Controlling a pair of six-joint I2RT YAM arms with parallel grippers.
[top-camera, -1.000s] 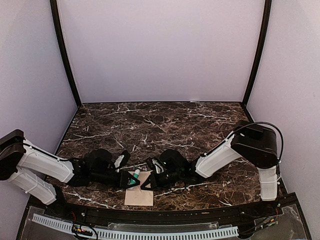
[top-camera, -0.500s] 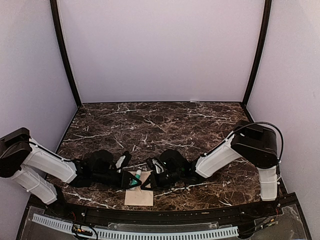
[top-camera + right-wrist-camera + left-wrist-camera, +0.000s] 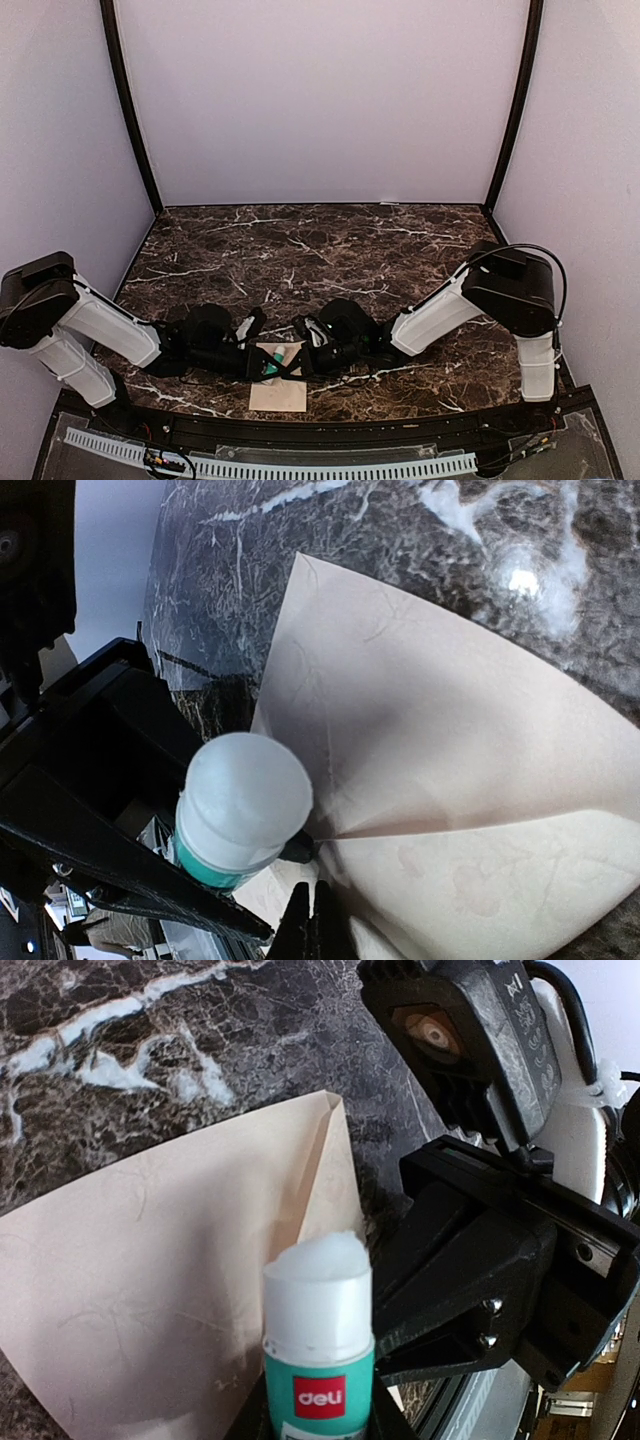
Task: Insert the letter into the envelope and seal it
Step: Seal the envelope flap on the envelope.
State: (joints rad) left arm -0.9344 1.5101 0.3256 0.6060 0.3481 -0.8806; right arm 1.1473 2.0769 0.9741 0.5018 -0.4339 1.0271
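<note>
envelope [image 3: 170, 1290] beneath left tool [image 3: 264, 363], glue stick [image 3: 318, 1335] gripped

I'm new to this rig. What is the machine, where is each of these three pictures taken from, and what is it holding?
Two robot arms sit at the near edge of a dark marble table. The wide picture looks down from above and behind them. The other two come from a camera on each wrist. A cream envelope with a pointed flap lies on the table. The left gripper holds an uncapped Deli glue stick over it. The right gripper is shut, its tips at the flap's point. No separate letter shows.
</note>
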